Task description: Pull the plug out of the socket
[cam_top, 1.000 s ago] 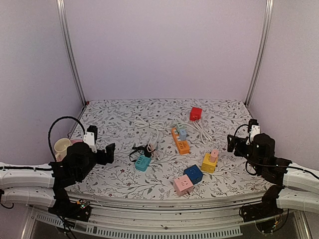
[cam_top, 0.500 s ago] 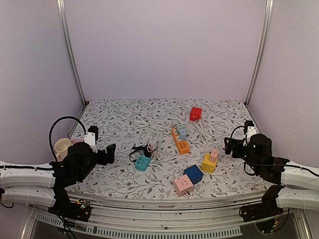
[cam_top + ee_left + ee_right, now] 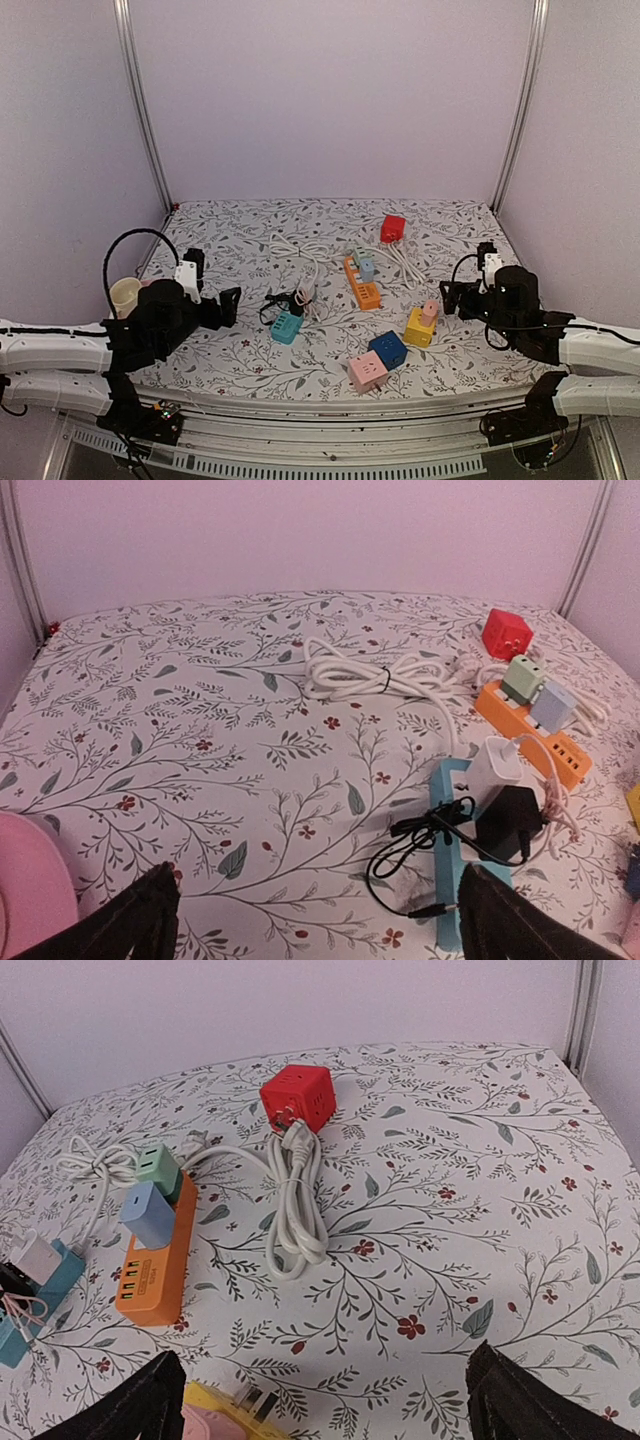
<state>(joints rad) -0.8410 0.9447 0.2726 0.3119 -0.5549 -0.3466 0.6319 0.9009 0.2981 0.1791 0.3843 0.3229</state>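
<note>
Plugs stand in three sockets, and the pictures do not show which is meant. A pink plug point(image 3: 430, 311) sits upright on a yellow cube socket point(image 3: 418, 329), near the right gripper point(image 3: 466, 272). A green plug point(image 3: 160, 1165) and a grey-blue plug point(image 3: 150, 1213) stand side by side at the far end of an orange power strip point(image 3: 150, 1270) in mid-table. A white charger point(image 3: 497, 768) and a black adapter point(image 3: 510, 820) sit on a teal strip point(image 3: 455, 880), with thin black cord looped loosely over it.

Both grippers hover low near the table's side edges with their jaws wide apart and nothing between them. The left gripper point(image 3: 212, 280) is just beside a cream cup point(image 3: 125, 295) at the left edge. Open floral cloth point(image 3: 225, 235) lies between it and the teal strip, and more stretches along the back left. On the right, bare cloth runs between the right gripper and a red cube socket point(image 3: 297, 1098) near the back.

The front edge is crowded: a blue cube point(image 3: 388, 349) and a pink cube point(image 3: 367, 372) touch each other just beside the yellow one.

The cubes are smooth, hard plastic with rounded corners. A thick white cable point(image 3: 298, 1200) lies folded in a long hank beside the red cube. A second white bundle point(image 3: 370, 675), tied with a dark band, lies behind the teal strip. The cloth is matte and printed with leaves.
</note>
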